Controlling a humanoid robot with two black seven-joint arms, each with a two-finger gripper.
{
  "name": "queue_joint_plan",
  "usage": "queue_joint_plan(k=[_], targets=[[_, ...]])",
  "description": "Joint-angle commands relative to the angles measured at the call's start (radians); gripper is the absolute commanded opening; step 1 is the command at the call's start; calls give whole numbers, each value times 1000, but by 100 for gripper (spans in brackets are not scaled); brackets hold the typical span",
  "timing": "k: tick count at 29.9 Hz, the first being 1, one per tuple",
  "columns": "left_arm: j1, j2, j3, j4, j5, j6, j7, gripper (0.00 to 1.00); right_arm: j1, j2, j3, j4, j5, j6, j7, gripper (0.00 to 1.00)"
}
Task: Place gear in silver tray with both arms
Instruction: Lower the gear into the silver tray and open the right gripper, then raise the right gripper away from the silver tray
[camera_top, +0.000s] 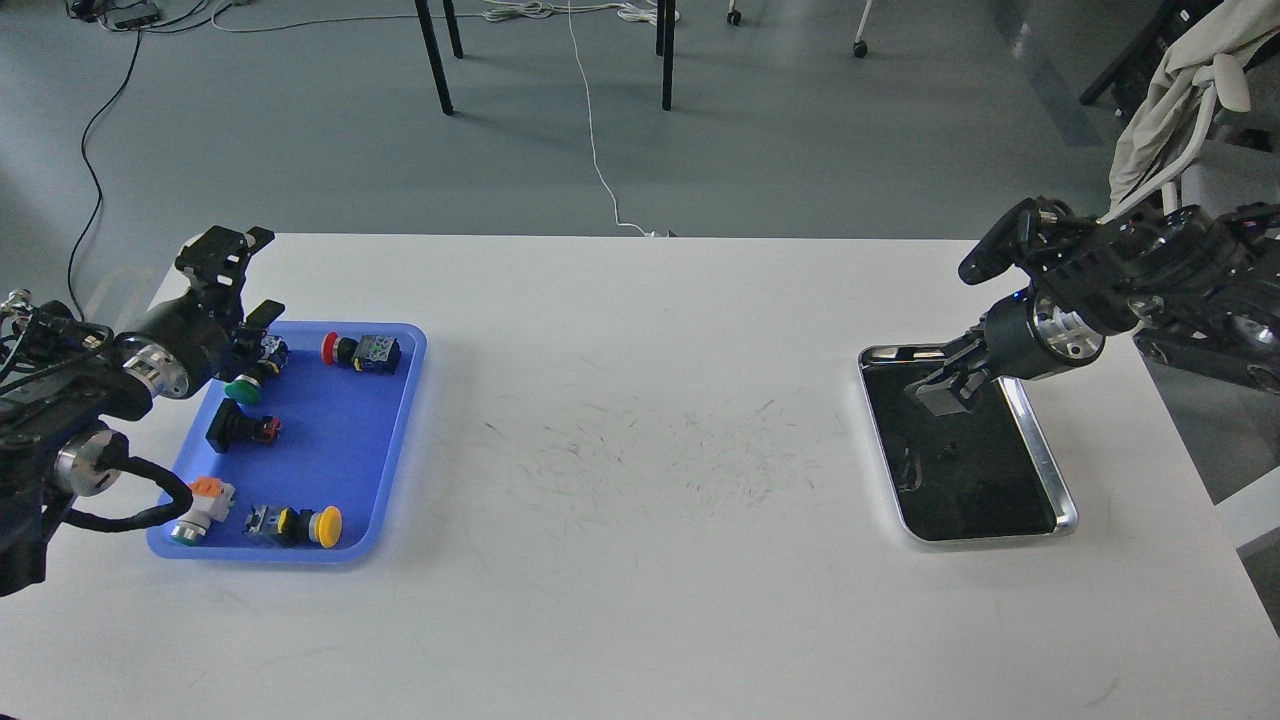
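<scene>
The silver tray (1040, 452) lies at the right of the white table, with a dark mirror-like bottom. My right gripper (943, 388) hangs over its far half, pointing down and left, raised off the bottom. Its fingers look dark and merged, so I cannot tell their state, but they hold nothing. A small dark speck (948, 451) shows in the tray's bottom; it may be a reflection. My left gripper (240, 280) is open and empty, at the far left corner of the blue tray (400, 440), which holds several push-button parts.
In the blue tray lie a red button (358, 351), a green button (243, 386), a black part (238, 430), a white and orange part (200, 503) and a yellow button (300, 525). Chair legs and cables are on the floor behind the table.
</scene>
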Motion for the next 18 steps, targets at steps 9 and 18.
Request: queue_joint_plan(k=[9, 18], targets=[[-1, 28, 2, 1, 4, -29, 0, 98, -43, -210, 288, -48, 55, -5, 0, 79], [-12, 51, -9, 21, -4, -75, 0, 98, -182, -290, 583, -91, 190, -43, 0, 80]])
